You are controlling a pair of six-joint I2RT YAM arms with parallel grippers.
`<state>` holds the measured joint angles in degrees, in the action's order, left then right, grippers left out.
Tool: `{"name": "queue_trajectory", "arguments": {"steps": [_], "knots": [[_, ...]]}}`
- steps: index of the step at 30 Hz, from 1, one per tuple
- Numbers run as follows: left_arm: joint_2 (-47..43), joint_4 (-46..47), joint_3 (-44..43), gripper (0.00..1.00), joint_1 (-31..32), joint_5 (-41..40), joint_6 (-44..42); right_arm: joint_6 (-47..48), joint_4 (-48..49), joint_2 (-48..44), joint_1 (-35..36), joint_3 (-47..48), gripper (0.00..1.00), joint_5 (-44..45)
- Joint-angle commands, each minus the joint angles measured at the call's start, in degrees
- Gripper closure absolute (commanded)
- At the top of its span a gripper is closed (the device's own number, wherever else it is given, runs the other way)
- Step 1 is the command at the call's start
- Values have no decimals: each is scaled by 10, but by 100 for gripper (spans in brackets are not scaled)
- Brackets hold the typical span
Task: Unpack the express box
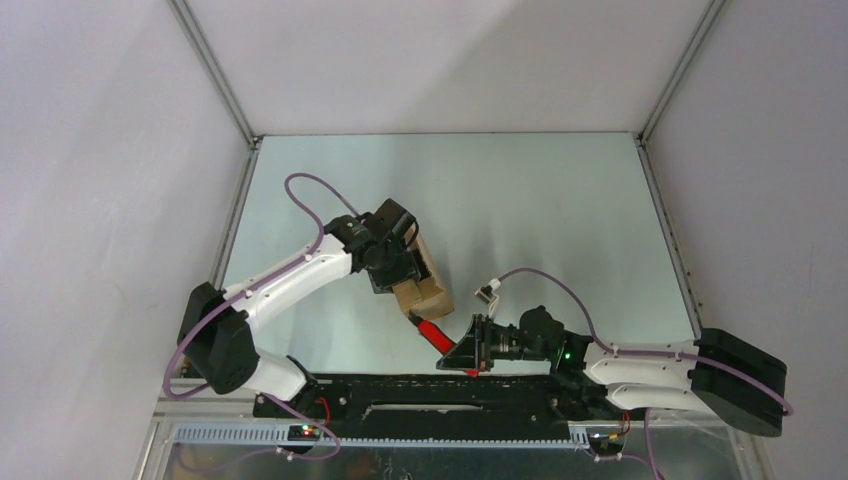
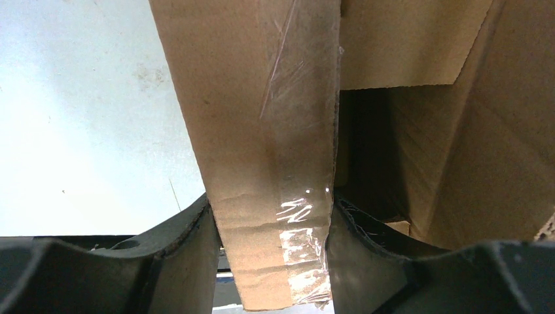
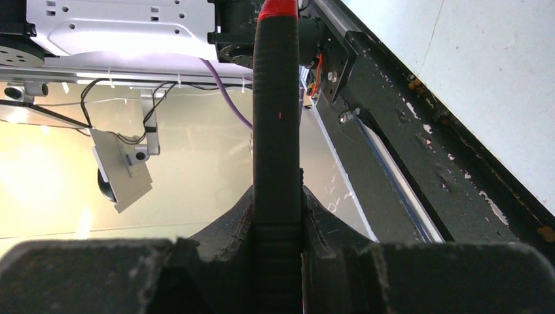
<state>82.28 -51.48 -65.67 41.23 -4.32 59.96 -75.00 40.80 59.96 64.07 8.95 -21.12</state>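
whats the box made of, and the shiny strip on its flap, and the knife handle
The box looks like brown cardboard, matte, creased near the flap's end. The strip seems clear plastic tape: glossy, wrinkled, catching glare. The knife handle looks like black rubber or soft plastic, matte and ribbed, red at its far end; which one is unclear.

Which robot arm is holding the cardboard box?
The left one: the left end effector pinches the express box by a taped flap; the right end effector grips the red-and-black knife.
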Motion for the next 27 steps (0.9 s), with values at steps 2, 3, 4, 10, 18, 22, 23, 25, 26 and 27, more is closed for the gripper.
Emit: {"name": "queue_trajectory", "arguments": {"steps": [2, 3, 4, 10, 18, 22, 23, 25, 26, 27], "knots": [[-20, 11, -4, 93, -1, -4, 0, 3, 27, -1, 2, 24, 100, 12], [-21, 11, -4, 93, 0, -4, 0, 3, 29, -1, 2, 24, 100, 12], [-22, 12, -3, 93, 0, -4, 0, 2, 29, -1, 2, 24, 100, 12], [-24, 14, 1, 93, 0, -2, 1, 1, 30, 1, 0, 25, 100, 11], [-27, 14, 2, 93, 0, -2, 2, 1, 29, 5, -4, 25, 100, 9], [-27, 15, 3, 93, 0, -2, 2, 0, 27, 4, -6, 25, 100, 8], [-27, 15, 3, 93, 0, 0, 2, 0, 26, 4, -7, 25, 100, 9], [-27, 14, 2, 93, 0, -1, 2, 0, 26, 2, -8, 24, 100, 8], [-27, 15, 3, 93, 1, -1, 1, 0, 28, 2, -8, 25, 100, 7], [-27, 16, 3, 93, 1, -1, 1, 0, 27, 1, -9, 26, 100, 8]]}}
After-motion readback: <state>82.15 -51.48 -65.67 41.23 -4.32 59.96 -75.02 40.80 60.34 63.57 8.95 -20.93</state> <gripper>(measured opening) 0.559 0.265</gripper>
